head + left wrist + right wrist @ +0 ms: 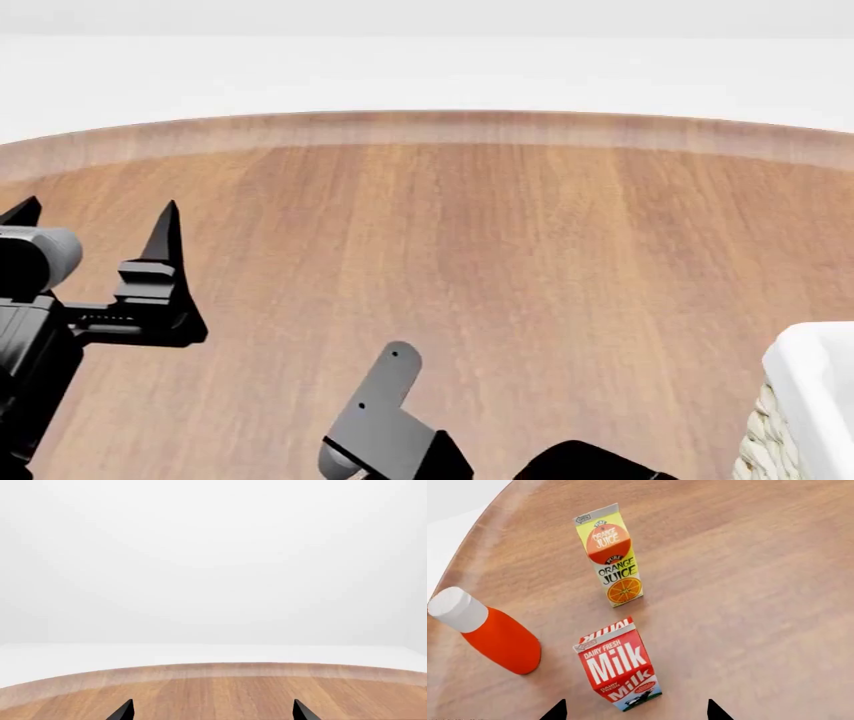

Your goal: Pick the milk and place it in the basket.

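The milk, a carton with a red top, white "Milk" lettering and a cow picture low down, stands on the wooden table in the right wrist view. My right gripper is open and empty above it. Its two dark fingertips show on either side of the carton's lower end, clear of it. My left gripper is open and empty at the left of the head view, over bare wood. A corner of the basket, cream wicker with white lining, shows at the head view's lower right.
An orange juice carton stands just beyond the milk. A red bottle with a white cap stands beside the milk, near the table's rounded edge. My right arm's links cross the head view's lower middle.
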